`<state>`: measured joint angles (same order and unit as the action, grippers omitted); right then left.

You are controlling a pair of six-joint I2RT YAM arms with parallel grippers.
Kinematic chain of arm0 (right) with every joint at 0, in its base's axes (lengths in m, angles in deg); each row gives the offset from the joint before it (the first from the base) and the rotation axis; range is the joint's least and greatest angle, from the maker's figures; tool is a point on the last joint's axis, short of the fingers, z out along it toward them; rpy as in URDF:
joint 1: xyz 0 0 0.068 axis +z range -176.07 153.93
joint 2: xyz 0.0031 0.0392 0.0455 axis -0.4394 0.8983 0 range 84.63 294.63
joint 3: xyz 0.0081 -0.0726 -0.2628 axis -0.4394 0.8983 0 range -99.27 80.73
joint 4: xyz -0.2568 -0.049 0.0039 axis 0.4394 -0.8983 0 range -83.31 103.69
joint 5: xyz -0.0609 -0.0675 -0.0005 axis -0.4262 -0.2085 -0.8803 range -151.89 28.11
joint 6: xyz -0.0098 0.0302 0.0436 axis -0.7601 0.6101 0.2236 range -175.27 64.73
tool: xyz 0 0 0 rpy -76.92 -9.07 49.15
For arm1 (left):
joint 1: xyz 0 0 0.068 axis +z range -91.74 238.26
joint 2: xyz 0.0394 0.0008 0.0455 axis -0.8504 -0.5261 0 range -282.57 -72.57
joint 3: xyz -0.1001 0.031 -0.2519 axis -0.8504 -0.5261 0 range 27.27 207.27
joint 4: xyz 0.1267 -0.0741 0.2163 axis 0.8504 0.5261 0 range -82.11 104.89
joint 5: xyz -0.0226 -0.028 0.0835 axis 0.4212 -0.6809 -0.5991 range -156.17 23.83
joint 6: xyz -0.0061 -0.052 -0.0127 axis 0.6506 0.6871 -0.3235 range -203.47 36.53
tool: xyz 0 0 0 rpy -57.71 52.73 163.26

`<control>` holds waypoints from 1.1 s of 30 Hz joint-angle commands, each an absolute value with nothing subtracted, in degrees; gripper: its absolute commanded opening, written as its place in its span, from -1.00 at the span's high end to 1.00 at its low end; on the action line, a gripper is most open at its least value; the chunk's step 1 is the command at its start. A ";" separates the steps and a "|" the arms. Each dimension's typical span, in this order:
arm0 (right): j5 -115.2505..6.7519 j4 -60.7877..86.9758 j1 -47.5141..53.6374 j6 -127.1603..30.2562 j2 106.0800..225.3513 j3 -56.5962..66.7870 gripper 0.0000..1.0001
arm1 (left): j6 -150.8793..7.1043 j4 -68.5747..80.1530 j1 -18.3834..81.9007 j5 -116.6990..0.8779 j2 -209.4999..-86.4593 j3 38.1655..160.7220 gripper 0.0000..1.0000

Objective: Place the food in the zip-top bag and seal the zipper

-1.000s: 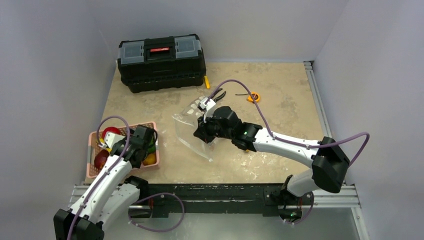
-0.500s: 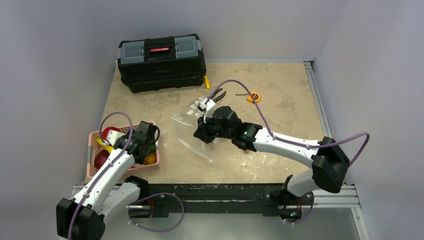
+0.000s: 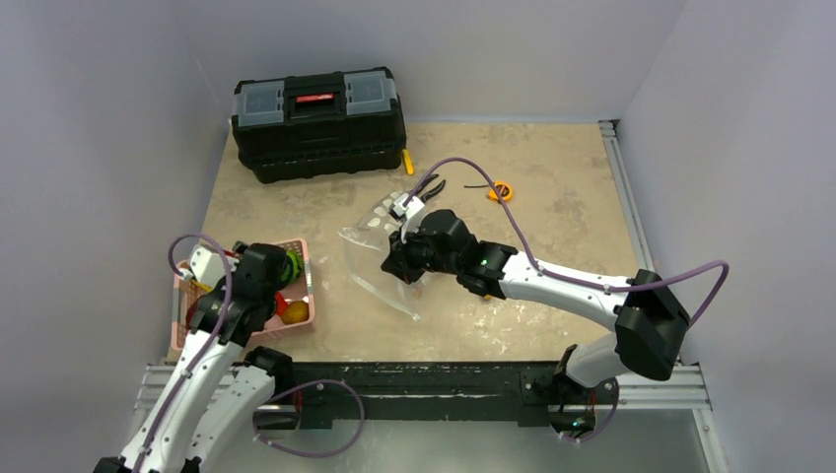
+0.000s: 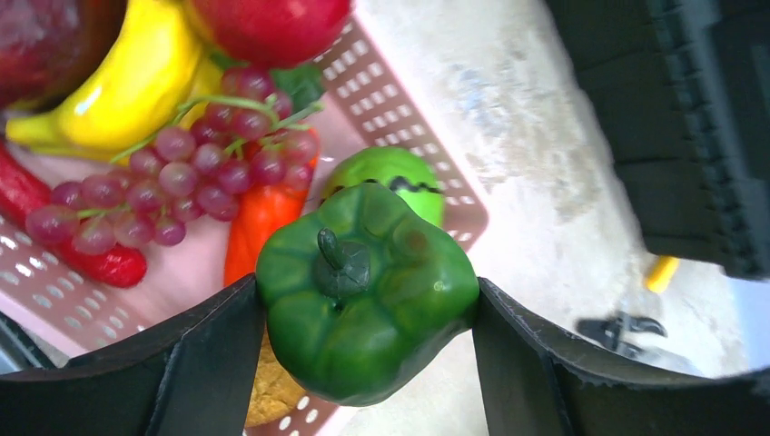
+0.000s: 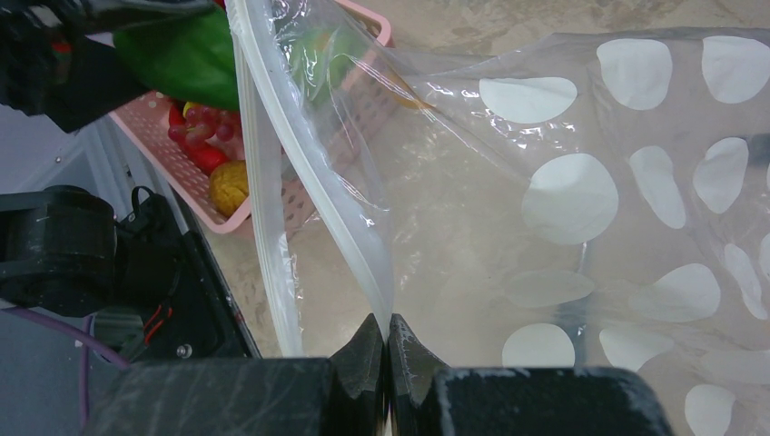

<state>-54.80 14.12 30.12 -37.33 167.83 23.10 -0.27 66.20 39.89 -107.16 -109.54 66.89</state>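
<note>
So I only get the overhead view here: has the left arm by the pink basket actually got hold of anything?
Observer: Yes. Its wrist camera shows the left fingers clamped on a green pepper, one on each side.
Visitor: What else is in that basket?
Observer: The same camera shows grapes, a banana and a red chili lying in the pink basket.
Visitor: Is the other arm gripping the bag?
Observer: Its wrist camera shows the right fingers shut on the zipper of the dotted bag, whose mouth gapes toward the basket.
</note>
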 commanded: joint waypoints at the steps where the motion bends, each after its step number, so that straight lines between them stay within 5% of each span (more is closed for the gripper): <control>1: -54.05 15.11 29.93 -37.42 165.88 22.03 1.00 | -14.73 64.37 40.35 -108.32 -105.85 73.56 0.21; 8: -54.21 15.10 29.94 -36.80 166.03 21.49 1.00 | -32.20 61.20 40.33 -95.01 -102.82 79.95 0.33; 22: -43.22 14.63 27.83 -30.25 167.17 15.62 1.00 | -49.42 32.72 40.33 -34.28 -102.55 75.06 0.67; 26: -40.82 14.22 27.81 -30.46 166.51 15.30 1.00 | -46.77 25.50 40.33 -28.90 -103.78 71.29 0.67; 33: -39.92 15.16 27.81 -28.84 164.32 16.43 1.00 | -47.73 31.18 40.33 -40.77 -110.00 72.94 0.91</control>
<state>-42.75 13.53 27.84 -30.43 167.72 17.42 -46.58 30.74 39.87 -35.45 -107.27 71.26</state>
